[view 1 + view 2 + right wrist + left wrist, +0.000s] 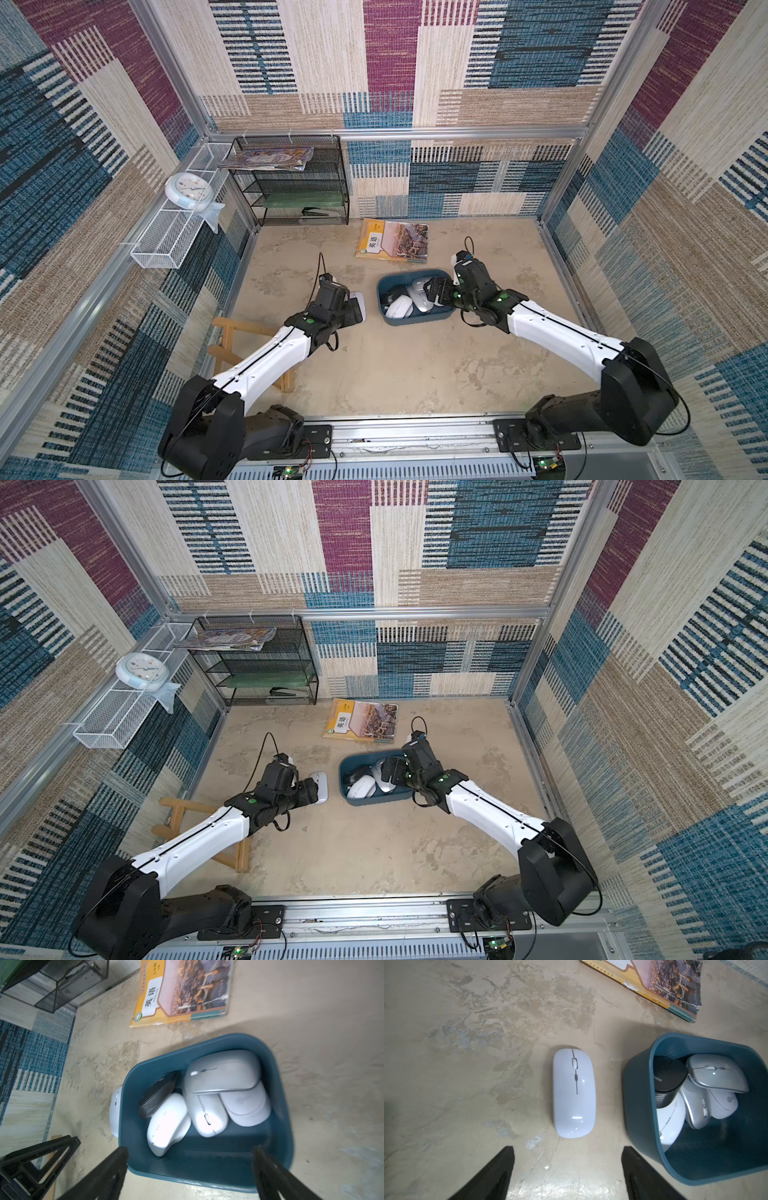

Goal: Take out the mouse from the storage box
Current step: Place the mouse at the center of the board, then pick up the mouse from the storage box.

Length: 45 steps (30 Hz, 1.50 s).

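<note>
storage box (287, 1126): perhaps five mice (168, 1124); left end effector (568, 1149), right end effector (189, 1148) agape, empty.

The right gripper (190, 1150) hangs over the teal storage box (207, 1177), jaws spread wide. Inside the box, a black mouse (158, 1095) lies among pale mice (207, 1120). Just outside its wall sits what looks like a white mouse (114, 1111). An English textbook (182, 991) lies on the tabletop (322, 1043) beyond.

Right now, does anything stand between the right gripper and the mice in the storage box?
Nothing visible does. The right gripper hangs open above the storage box, and the silver mouse lies uncovered on top of the pile inside.
</note>
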### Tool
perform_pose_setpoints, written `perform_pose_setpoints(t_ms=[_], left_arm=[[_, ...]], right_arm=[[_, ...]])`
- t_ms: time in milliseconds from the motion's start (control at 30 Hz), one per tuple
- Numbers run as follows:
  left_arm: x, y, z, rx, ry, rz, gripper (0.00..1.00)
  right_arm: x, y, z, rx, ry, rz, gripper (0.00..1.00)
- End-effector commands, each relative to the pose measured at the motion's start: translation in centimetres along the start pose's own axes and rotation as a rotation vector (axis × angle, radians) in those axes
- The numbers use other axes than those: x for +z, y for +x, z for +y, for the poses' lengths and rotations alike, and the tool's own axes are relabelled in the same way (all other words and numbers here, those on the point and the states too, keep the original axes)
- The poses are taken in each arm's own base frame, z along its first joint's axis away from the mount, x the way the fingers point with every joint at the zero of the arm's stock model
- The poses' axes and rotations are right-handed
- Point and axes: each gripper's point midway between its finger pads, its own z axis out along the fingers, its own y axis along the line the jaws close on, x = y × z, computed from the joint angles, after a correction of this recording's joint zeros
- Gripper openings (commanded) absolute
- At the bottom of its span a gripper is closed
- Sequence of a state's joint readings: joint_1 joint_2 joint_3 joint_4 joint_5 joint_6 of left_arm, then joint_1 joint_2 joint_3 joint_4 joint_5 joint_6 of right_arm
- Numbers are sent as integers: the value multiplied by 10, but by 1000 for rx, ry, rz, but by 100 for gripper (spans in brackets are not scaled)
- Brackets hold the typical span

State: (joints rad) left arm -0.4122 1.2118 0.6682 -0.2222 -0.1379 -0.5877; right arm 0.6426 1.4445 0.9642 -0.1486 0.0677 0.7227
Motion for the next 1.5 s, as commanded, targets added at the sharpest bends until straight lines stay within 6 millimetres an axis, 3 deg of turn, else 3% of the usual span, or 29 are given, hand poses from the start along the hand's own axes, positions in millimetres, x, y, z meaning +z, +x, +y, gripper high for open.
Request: perform_pose_setpoints(t_ms=[0, 233, 500, 933, 1467], left_arm=[[-5, -7, 9, 20, -25, -86, 86], [-27, -22, 6, -4, 29, -198, 90], [-39, -26, 4, -7, 50, -217, 91], [-37, -25, -4, -1, 83, -200, 91], [-32, -24, -3, 6, 70, -191, 92]], right_arm=[[19, 4, 20, 51, -12, 28, 95], [71, 27, 51, 45, 9, 138, 92], [99, 37, 51, 74, 51, 173, 85], [129, 53, 45, 118, 102, 238, 72], [149, 54, 51, 98, 80, 251, 54]])
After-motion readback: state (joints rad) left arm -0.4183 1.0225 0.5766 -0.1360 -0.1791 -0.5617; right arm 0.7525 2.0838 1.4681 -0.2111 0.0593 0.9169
